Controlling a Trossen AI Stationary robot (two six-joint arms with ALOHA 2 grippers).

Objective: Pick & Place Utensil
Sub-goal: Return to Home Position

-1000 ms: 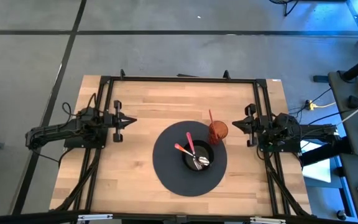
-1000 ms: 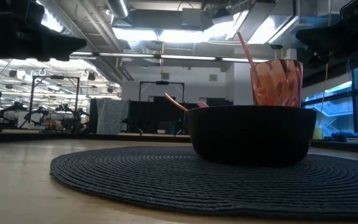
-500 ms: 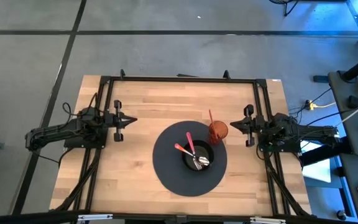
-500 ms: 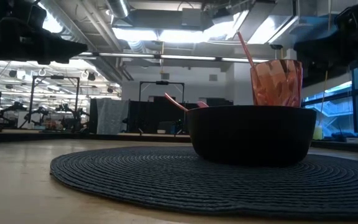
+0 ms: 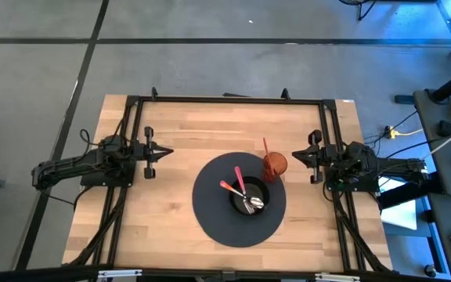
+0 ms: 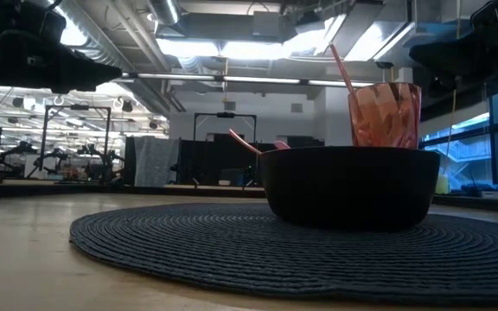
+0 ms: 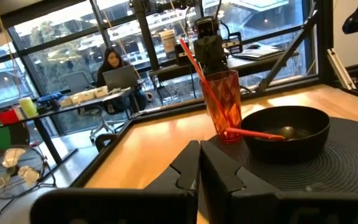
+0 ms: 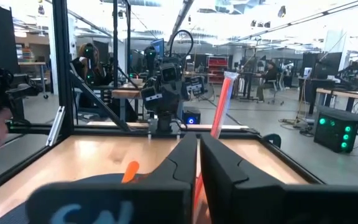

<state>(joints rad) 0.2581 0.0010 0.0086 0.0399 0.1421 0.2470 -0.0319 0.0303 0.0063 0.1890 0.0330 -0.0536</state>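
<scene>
A black bowl (image 5: 250, 198) stands on a round dark woven mat (image 5: 210, 213) at the table's middle. Two pink-handled utensils (image 5: 239, 180) lie in the bowl, their handles leaning over its rim toward the far left. A red cup (image 5: 274, 166) with a red straw-like utensil (image 5: 266, 148) stands at the mat's far right edge. The cup and bowl also show in the left wrist view (image 7: 223, 106). My left gripper (image 5: 165, 152) is shut and empty at the table's left. My right gripper (image 5: 294, 157) is shut and empty, just right of the cup.
A black metal frame (image 5: 225, 99) runs around the table's edges. Bare wood lies between my left gripper and the mat, and along the far side. Beyond the table, a person sits at a desk (image 7: 112, 64).
</scene>
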